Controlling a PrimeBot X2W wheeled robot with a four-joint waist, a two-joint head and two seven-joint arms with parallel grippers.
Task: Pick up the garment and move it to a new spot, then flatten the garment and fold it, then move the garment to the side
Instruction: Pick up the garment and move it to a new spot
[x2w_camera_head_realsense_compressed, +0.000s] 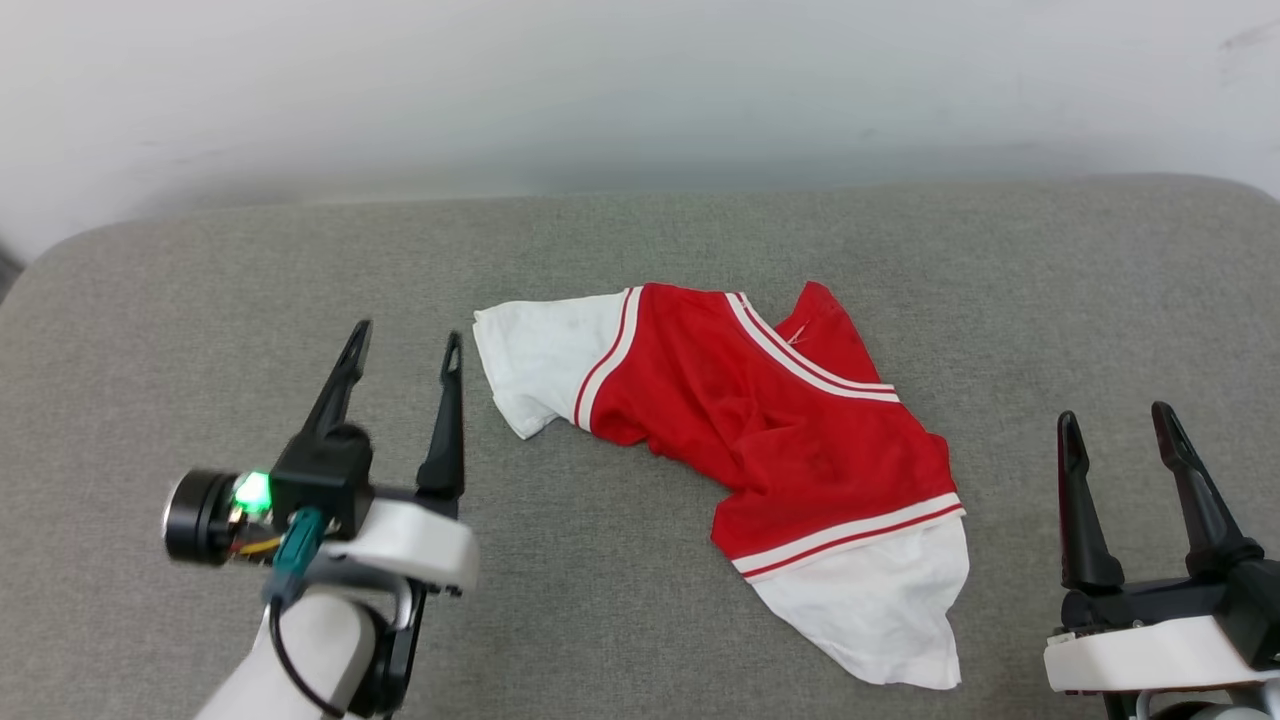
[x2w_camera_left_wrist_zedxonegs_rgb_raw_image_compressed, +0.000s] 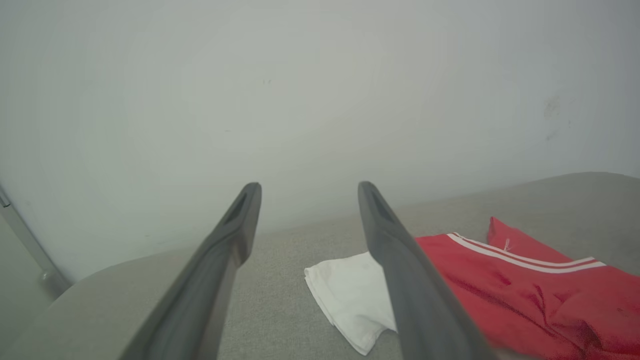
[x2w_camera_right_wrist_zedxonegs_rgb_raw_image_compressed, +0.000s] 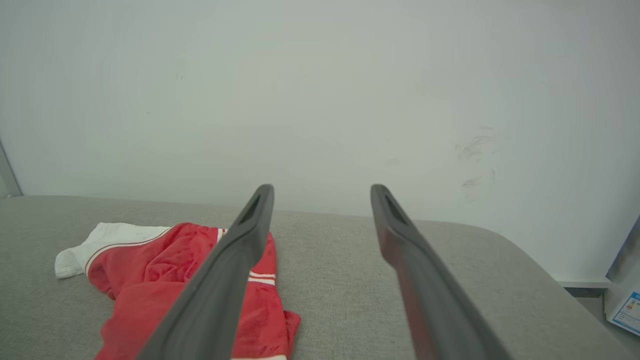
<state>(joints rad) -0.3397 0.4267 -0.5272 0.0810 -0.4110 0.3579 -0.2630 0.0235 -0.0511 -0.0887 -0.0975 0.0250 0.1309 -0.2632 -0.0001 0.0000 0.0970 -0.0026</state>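
Note:
The garment (x2w_camera_head_realsense_compressed: 770, 430) lies crumpled and folded over itself in the middle of the grey cushion (x2w_camera_head_realsense_compressed: 640, 250), red body with white sleeves and red-white stripe trim; its number is hidden. One white sleeve (x2w_camera_head_realsense_compressed: 540, 355) points left, the other (x2w_camera_head_realsense_compressed: 880, 610) toward the front. My left gripper (x2w_camera_head_realsense_compressed: 405, 345) hangs open just left of the left sleeve, apart from it. My right gripper (x2w_camera_head_realsense_compressed: 1115, 420) stands open to the right of the garment, holding nothing. The left wrist view catches the garment (x2w_camera_left_wrist_zedxonegs_rgb_raw_image_compressed: 530, 295) at its lower right, and the right wrist view has the garment (x2w_camera_right_wrist_zedxonegs_rgb_raw_image_compressed: 150, 270) at its lower left.
A pale wall (x2w_camera_head_realsense_compressed: 640, 80) rises right behind the cushion's far edge. The cushion's corners are rounded. In the right wrist view a white object with a blue label (x2w_camera_right_wrist_zedxonegs_rgb_raw_image_compressed: 625, 310) sits off the cushion's right end. Bare cushion lies left, right and in front of the garment.

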